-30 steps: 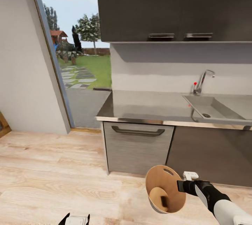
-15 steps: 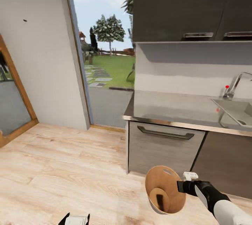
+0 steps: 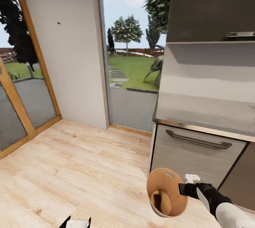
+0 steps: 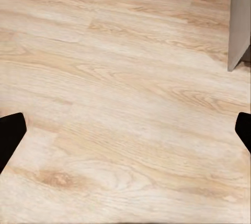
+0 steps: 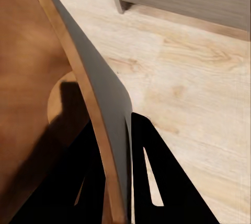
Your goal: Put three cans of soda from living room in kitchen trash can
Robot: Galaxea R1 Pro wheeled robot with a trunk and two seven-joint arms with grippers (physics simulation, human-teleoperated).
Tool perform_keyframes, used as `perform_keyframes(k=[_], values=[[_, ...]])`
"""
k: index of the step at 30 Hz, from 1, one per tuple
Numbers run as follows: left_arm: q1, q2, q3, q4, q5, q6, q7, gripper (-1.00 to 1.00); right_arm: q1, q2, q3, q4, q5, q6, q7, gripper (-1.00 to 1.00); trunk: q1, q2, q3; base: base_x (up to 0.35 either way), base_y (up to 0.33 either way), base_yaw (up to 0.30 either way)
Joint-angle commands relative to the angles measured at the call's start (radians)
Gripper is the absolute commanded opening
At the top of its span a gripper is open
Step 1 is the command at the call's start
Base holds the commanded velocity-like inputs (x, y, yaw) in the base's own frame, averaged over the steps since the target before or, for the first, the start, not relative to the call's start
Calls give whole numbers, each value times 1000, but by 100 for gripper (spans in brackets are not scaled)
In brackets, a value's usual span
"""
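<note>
From my head camera the left end effector [image 3: 78,222] is cut off by the bottom edge, so I get just its finger tips and a strip of white body. In the left wrist view its fingers [image 4: 10,135] show as dark corners at the two sides, the rest out of frame. The right arm runs off the lower right corner. The tash can [image 3: 166,192] tilts its mouth toward me, hiding its far outer wall and underside; shadow covers part of its floor. In the right wrist view the pail's rim [image 5: 89,93] hides where the right end effector [image 5: 117,182] meets it. The counter [image 3: 205,114] and upper cabinet [image 3: 212,5] are cropped at the right edge.
</note>
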Motion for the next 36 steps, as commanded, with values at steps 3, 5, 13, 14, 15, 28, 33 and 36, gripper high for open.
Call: perform_keyframes(k=[3, 5, 13, 14, 15, 28, 33, 36], values=[[0, 0, 0, 1, 0, 0, 0, 100, 0, 3, -6, -1, -9, 1, 4, -100, 0, 0, 0, 0, 287, 245], [0, 0, 0, 1, 0, 0, 0, 100, -1, 4, -6, -1, -9, 1, 3, -100, 0, 0, 0, 0, 287, 245], [0, 0, 0, 1, 0, 0, 0, 100, 0, 6, -6, -1, -9, 1, 3, -100, 0, 0, 0, 0, 287, 245], [0, 0, 0, 0, 0, 0, 0, 100, 0, 6, -3, -1, -9, 1, 3, -100, 0, 0, 0, 0, 287, 245], [0, 0, 0, 0, 0, 0, 0, 100, 0, 6, -2, -1, -9, 1, 3, -100, 0, 0, 0, 0, 287, 245], [0, 0, 0, -1, 0, 1, 0, 100, 1, 11, 0, -1, -9, 1, 3, -100, 0, 0, 0, 0, 287, 245], [0, 0, 0, -1, -1, 1, 0, 100, 1, 12, 0, -1, -9, 1, 3, -100, 0, 0, 0, 0, 287, 245], [0, 0, 0, 0, -1, 1, 0, 100, 1, 13, 0, -1, -9, 1, 3, -100, 0, 0, 0, 0, 287, 245]])
